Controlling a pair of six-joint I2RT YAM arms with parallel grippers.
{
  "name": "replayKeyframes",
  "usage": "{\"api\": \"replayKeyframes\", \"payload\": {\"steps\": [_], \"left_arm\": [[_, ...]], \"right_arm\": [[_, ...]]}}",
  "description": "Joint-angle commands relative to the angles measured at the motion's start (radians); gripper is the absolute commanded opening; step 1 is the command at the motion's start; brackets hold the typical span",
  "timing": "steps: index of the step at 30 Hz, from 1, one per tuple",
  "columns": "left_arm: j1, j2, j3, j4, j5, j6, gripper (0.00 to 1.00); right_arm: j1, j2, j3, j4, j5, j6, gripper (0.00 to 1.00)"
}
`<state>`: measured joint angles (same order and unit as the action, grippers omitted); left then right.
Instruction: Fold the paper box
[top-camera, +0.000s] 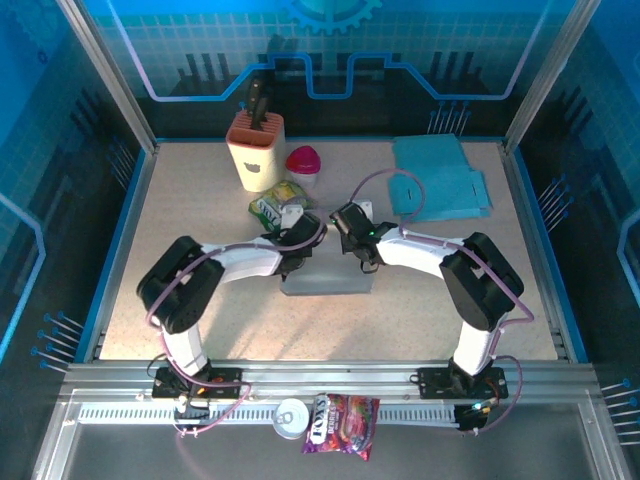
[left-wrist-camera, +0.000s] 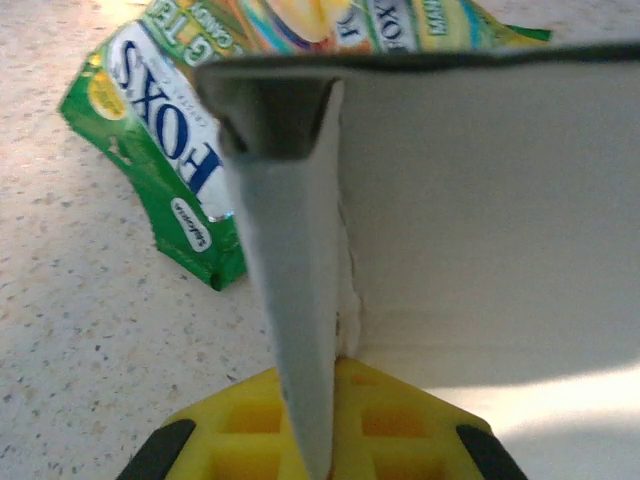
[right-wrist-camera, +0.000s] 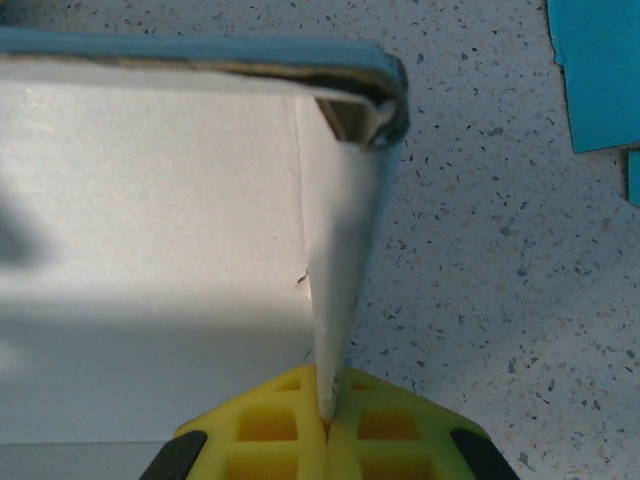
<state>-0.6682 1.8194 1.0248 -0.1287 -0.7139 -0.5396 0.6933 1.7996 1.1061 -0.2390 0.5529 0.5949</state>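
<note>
Both arms reach inward over the speckled desk (top-camera: 200, 210); left gripper (left-wrist-camera: 312, 428) and right gripper (right-wrist-camera: 328, 420) each clamp a side wall of the paper box (top-camera: 325, 283).

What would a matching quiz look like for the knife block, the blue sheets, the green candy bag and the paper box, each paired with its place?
Things:
1 knife block
2 blue sheets
3 green candy bag
4 paper box

Places:
A far right of the table
B centre
C far left
D just in front of the knife block

Pairs: 1-C, 2-A, 3-D, 4-B
</note>
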Motion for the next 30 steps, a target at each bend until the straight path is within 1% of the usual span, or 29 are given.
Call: {"api": "replayKeyframes", "payload": {"steps": [1, 5, 8, 12, 15, 17, 19, 22, 25, 28, 30], "left_arm": [[-0.032, 0.085, 0.11, -0.218, -0.181, -0.18, 0.0], [-0.038, 0.112, 0.13, -0.24, -0.215, -0.234, 0.0], [-0.039, 0.115, 0.129, -0.214, -0.203, -0.232, 0.0], [-0.046, 0.086, 0.075, -0.087, -0.155, -0.153, 0.0], [-0.043, 0.025, 0.008, 0.021, -0.101, -0.073, 0.0], [-0.027, -0.033, -0.053, 0.126, -0.021, -0.005, 0.11], [-0.005, -0.075, -0.092, 0.188, 0.051, 0.039, 0.19], [0.03, -0.108, -0.109, 0.217, 0.159, 0.102, 0.27], [0.049, -0.126, -0.109, 0.216, 0.233, 0.153, 0.37], [0.068, -0.145, -0.11, 0.193, 0.266, 0.165, 0.42], [0.083, -0.157, -0.118, 0.177, 0.272, 0.162, 0.42]], "right_arm": [[0.034, 0.037, 0.001, -0.046, -0.065, 0.02, 0.0], [0.035, 0.037, -0.002, -0.042, -0.077, 0.016, 0.0], [0.035, 0.039, -0.006, -0.036, -0.08, 0.013, 0.0], [0.032, 0.039, -0.012, -0.032, -0.08, 0.016, 0.0], [0.032, 0.035, -0.016, -0.028, -0.076, 0.014, 0.0], [0.032, 0.036, -0.017, -0.031, -0.073, 0.011, 0.0], [0.031, 0.035, -0.015, -0.033, -0.072, 0.01, 0.0], [0.031, 0.034, -0.014, -0.036, -0.069, 0.009, 0.0], [0.029, 0.038, -0.011, -0.039, -0.069, 0.009, 0.0], [0.027, 0.04, -0.006, -0.046, -0.067, 0.011, 0.0], [0.026, 0.04, -0.005, -0.049, -0.067, 0.011, 0.0]]}}
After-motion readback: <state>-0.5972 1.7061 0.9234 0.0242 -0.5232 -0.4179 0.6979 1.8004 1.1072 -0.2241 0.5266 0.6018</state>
